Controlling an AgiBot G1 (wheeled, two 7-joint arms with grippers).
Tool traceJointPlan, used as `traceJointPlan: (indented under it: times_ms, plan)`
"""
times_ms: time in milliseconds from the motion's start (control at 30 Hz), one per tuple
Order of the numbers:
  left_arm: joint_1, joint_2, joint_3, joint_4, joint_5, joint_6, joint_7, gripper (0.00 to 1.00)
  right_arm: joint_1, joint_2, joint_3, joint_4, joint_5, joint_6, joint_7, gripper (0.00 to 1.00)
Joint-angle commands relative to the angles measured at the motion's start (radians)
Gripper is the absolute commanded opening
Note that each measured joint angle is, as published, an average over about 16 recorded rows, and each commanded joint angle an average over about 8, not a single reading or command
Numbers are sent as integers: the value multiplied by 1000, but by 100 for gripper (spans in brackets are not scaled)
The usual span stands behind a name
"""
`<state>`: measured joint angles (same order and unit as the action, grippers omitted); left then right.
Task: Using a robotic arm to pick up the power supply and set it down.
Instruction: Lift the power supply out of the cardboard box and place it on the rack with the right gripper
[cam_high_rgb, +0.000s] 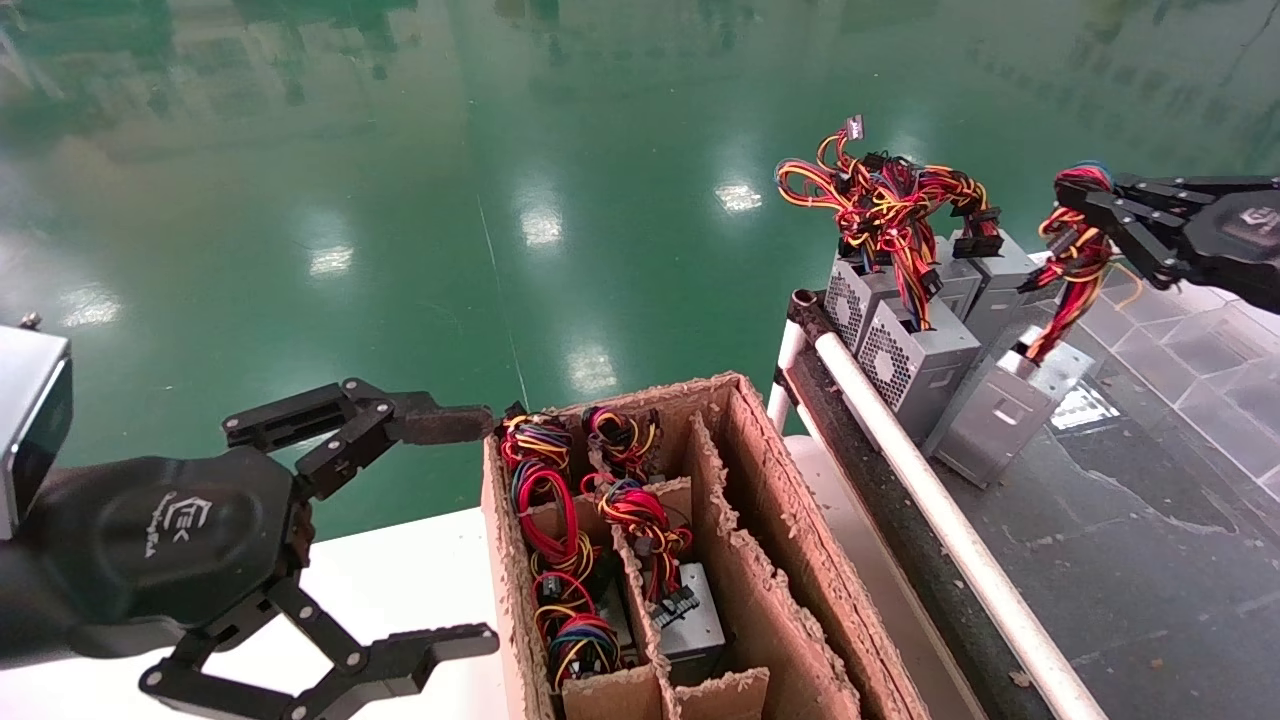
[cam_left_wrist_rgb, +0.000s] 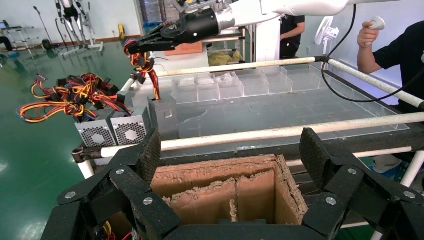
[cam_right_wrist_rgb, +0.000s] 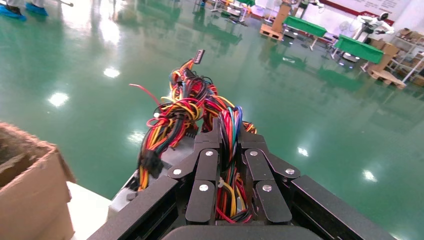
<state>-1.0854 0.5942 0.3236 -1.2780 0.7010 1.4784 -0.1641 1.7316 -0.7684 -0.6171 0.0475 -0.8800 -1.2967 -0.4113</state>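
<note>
The right gripper (cam_high_rgb: 1082, 205), at the upper right of the head view, is closed on the wire bundle (cam_high_rgb: 1072, 262) of the power supply (cam_high_rgb: 1005, 405); in the right wrist view the red, yellow and blue wires run pinched between its two fingers (cam_right_wrist_rgb: 206, 165). The silver-grey box hangs tilted below the bundle, its long axis slanting from upper right to lower left, the wire end uppermost. Its lower end is at the dark tray surface (cam_high_rgb: 1130, 540); whether it touches cannot be told. It sits just right of a row of other power supplies (cam_high_rgb: 905, 335), close to the nearest one, whose vent faces look toward the white rail (cam_high_rgb: 935, 510) at the tray's edge. To the right and toward the bottom of the frame the tray lies open.

The left gripper (cam_high_rgb: 400, 530), at the lower left, is spread wide and holds nothing, hovering just left of the cardboard box (cam_high_rgb: 780, 540). Its upper fingertip is near the box's torn rim. The box's divided compartments hold more units with coiled wires.
</note>
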Motion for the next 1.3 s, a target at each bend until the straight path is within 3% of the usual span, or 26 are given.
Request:
traceJointPlan:
  times_ms: [33,900,1167,1200,1300]
  plan:
    - [0,0,0,0,0,0,0,100,4,-16,-4,-6,-6,21,-9,0]
    - [0,0,1,0,-1,0,0,100,53,-161,-20,-26,-30,148,-80,0]
    - [0,0,1,0,-1,0,1,100,55,-176,-8,-27,-14,155,-108,0]
    - [0,0,1,0,-1,0,1,100,54,-177,-8,-27,-14,154,-111,6]
    - [0,0,1,0,-1,0,1,100,48,-180,-9,-29,-15,150,-122,43]
